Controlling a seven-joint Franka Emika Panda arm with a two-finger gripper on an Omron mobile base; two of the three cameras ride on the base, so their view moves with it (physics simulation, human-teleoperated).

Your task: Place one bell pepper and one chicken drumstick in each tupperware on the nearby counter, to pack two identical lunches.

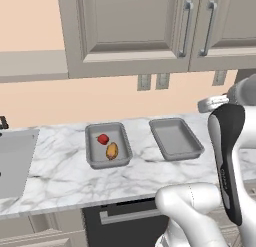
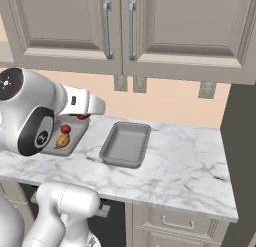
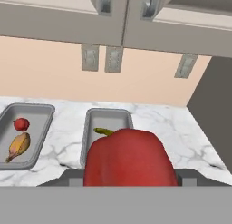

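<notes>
My gripper (image 3: 129, 175) is shut on a glossy red bell pepper (image 3: 129, 157) with a green stem, which looms large in the hand view. A sliver of the same pepper (image 2: 82, 117) shows under the hand above the counter (image 1: 60, 171). The hand hangs above and in front of the two tupperware trays. The left tupperware (image 1: 91, 146) holds a second small red bell pepper (image 1: 103, 139) and a golden-orange chicken drumstick (image 1: 112, 151). The right tupperware (image 1: 175, 138) is empty, and in the hand view it (image 3: 108, 118) lies just beyond the held pepper.
A sunken grey sink (image 1: 15, 161) is at the counter's left end. Wall cabinets with long handles (image 2: 106, 28) hang above, and outlets (image 3: 90, 57) dot the peach backsplash. A dark tall panel (image 2: 242, 141) bounds the counter on the right. A dishwasher front (image 1: 120, 223) sits below.
</notes>
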